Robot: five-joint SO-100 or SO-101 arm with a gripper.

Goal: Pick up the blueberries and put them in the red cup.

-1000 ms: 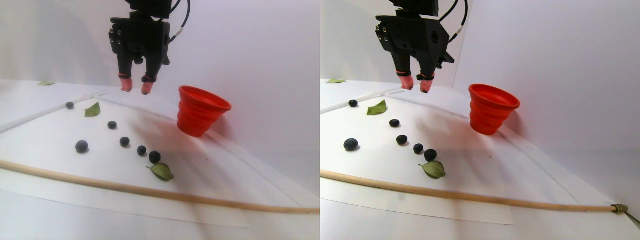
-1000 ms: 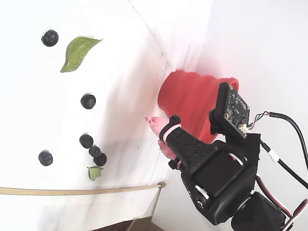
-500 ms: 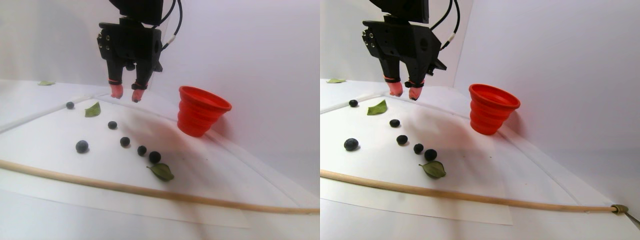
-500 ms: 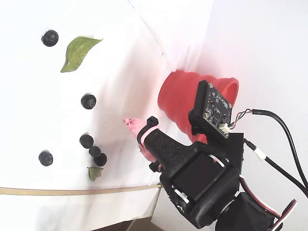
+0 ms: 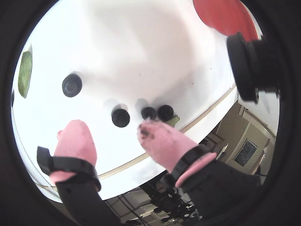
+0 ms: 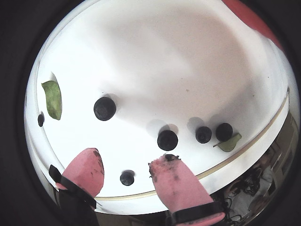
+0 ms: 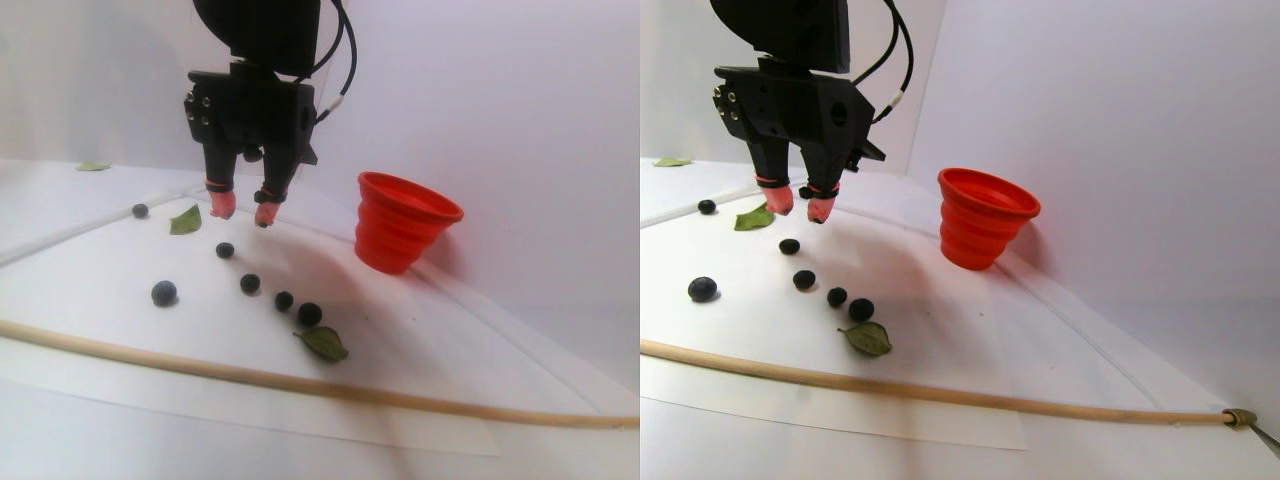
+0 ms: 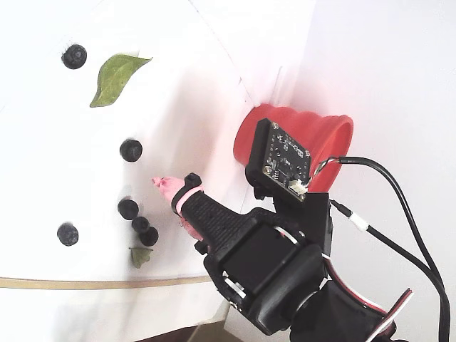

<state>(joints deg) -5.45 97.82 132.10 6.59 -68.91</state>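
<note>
Wrist views: your gripper [image 6: 124, 172] hangs empty, pink fingertips [image 6: 87, 169] parted narrowly, above the blueberries [image 6: 167, 140]; one small berry [image 6: 127, 178] shows between them, others just ahead.

Stereo pair view: gripper [image 7: 238, 209] is off the sheet, nearest berry [image 7: 225, 250] just below and ahead; red cup [image 7: 405, 222] stands well to its right, tilted, mouth up and rightward, long axis near upright.

Fixed view: step judged as approach. Next, you should lower over one berry and close gently; round, it may roll.

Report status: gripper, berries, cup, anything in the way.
Gripper open, empty, above the berry row. Six berries on the white sheet; red cup upright, off to the side. Leaves near berries, not blocking.
</note>
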